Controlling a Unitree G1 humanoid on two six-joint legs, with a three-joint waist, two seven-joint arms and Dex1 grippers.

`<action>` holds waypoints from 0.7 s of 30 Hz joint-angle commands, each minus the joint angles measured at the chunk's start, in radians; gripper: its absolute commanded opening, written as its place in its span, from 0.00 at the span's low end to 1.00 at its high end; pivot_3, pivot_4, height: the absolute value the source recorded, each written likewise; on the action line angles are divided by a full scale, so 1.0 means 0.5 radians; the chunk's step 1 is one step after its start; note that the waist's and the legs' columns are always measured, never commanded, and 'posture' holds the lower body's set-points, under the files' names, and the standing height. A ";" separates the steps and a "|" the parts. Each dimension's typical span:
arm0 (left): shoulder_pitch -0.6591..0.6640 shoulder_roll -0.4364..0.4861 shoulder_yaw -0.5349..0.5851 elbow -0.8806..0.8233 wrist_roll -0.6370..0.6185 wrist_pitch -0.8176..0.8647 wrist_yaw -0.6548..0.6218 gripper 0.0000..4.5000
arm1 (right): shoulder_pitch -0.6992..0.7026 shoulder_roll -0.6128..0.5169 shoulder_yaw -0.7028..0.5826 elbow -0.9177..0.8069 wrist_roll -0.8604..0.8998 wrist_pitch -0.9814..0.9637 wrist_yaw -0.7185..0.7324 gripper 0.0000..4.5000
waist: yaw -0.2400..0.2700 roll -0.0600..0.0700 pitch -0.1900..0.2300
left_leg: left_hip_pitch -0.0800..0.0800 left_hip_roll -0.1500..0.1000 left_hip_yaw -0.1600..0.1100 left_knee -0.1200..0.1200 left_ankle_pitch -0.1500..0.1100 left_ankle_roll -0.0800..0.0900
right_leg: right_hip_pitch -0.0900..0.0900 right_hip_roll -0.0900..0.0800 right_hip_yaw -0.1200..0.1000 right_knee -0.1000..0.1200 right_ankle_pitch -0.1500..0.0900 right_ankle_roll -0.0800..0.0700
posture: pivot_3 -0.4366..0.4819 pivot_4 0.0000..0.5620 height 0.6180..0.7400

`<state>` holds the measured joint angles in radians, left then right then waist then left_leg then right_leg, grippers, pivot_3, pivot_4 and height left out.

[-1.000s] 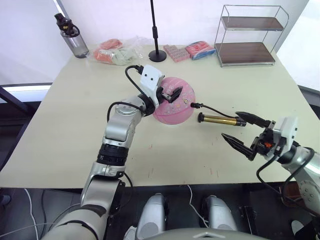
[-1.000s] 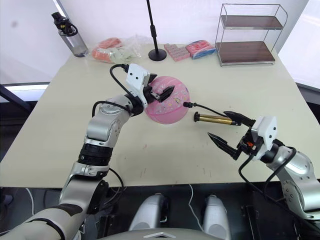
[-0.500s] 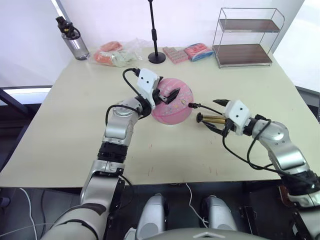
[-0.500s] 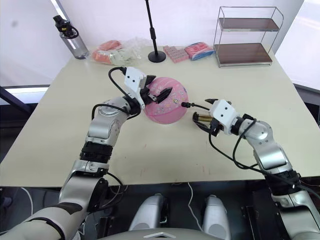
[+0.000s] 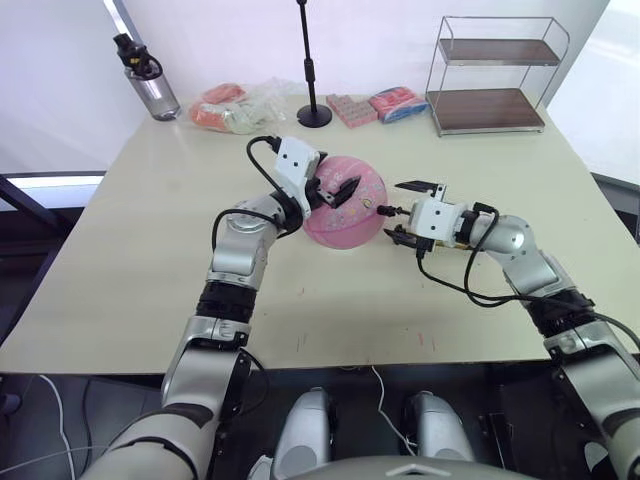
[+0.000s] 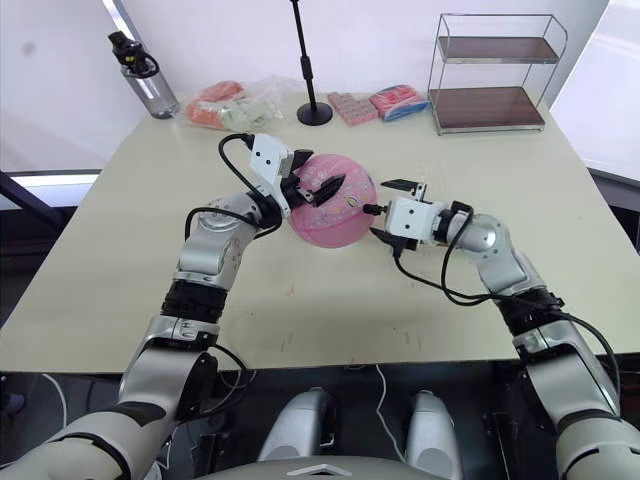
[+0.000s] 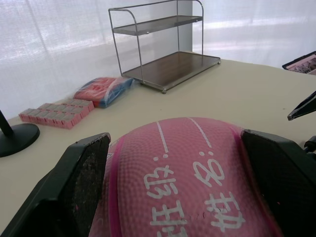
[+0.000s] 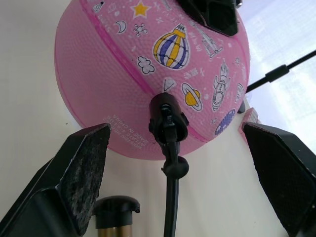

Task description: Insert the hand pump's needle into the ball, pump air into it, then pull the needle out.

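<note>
The pink ball (image 5: 345, 215) with cartoon prints rests on the table, and my left gripper (image 5: 335, 190) is shut on its upper part, one finger (image 7: 74, 197) on each side. The needle's black fitting (image 8: 168, 118) sits against the ball's side; the pin itself is hidden. The black hose (image 8: 171, 207) runs back from it. My right gripper (image 5: 405, 211) is open, its fingers (image 8: 79, 182) standing wide on either side of the fitting without touching it. The hand pump's black cap and gold tube (image 8: 114, 219) lie on the table just below the hose.
At the table's far edge stand a water bottle (image 5: 145, 75), bagged packets (image 5: 230, 105), a black microphone stand (image 5: 313, 60), pink and blue packets (image 5: 372, 103) and a wire shelf rack (image 5: 490, 70). A cable loops from my right wrist over the table (image 5: 130, 260).
My right arm has swung in from the table's near right to the ball, and its open fingers now straddle the needle's fitting. The left gripper keeps its hold on the ball.
</note>
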<state>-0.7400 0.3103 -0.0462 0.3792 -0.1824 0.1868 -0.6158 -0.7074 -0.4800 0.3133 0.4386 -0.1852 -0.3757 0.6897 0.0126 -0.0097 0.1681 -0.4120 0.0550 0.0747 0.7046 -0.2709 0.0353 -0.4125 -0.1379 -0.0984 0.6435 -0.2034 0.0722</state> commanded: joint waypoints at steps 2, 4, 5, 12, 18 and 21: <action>0.077 -0.003 -0.088 0.151 0.100 0.067 -0.019 1.00 | -0.121 0.035 -0.021 0.155 -0.036 -0.217 -0.045 0.99 | -0.001 0.000 0.000 | 0.000 0.000 0.000 0.000 0.000 0.000 | 0.000 0.000 0.000 0.000 0.000 -0.001 | 0.48 0.27 0.93; 0.079 -0.004 -0.087 0.147 0.101 0.069 -0.020 1.00 | -0.151 0.052 -0.030 0.217 -0.036 -0.274 -0.045 0.99 | 0.000 0.000 0.000 | 0.000 0.000 0.000 0.000 0.002 -0.003 | 0.000 0.000 0.000 0.000 0.001 -0.001 | 0.48 0.27 0.93; 0.080 -0.004 -0.087 0.144 0.101 0.071 -0.019 1.00 | -0.162 0.069 -0.044 0.243 -0.005 -0.302 -0.030 0.87 | -0.001 0.000 0.000 | 0.000 0.000 0.000 0.000 0.003 -0.005 | 0.000 0.000 0.000 0.000 0.001 -0.001 | 0.48 0.27 0.93; 0.083 -0.006 -0.083 0.135 0.099 0.079 -0.013 1.00 | -0.185 0.076 -0.052 0.328 0.033 -0.417 0.062 0.13 | -0.001 0.001 0.000 | 0.000 0.000 0.000 0.000 0.003 -0.005 | 0.000 0.000 0.000 0.000 0.001 -0.001 | 0.48 0.27 0.93; 0.092 -0.010 -0.087 0.159 0.112 0.051 -0.002 1.00 | -0.060 0.150 -0.135 0.221 0.272 -0.187 0.190 0.07 | 0.002 0.001 0.000 | 0.000 0.000 0.000 0.000 0.003 -0.005 | 0.000 0.000 0.000 0.000 0.001 -0.002 | 0.48 0.27 0.93; 0.099 -0.005 -0.098 0.200 0.145 0.010 0.015 1.00 | 0.087 0.209 -0.219 0.028 0.508 0.202 0.273 0.07 | 0.003 0.001 0.000 | 0.000 0.000 -0.001 -0.001 0.003 -0.005 | 0.001 0.000 -0.001 0.000 0.001 -0.002 | 0.48 0.27 0.93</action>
<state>-0.7382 0.3067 -0.0482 0.3843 -0.1715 0.1649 -0.6161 -0.6962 -0.3817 0.2473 0.5507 -0.0276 -0.3982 0.7875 0.0142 -0.0090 0.1679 -0.4123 0.0551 0.0742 0.7041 -0.2693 0.0326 -0.4121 -0.1379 -0.0989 0.6433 -0.2027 0.0710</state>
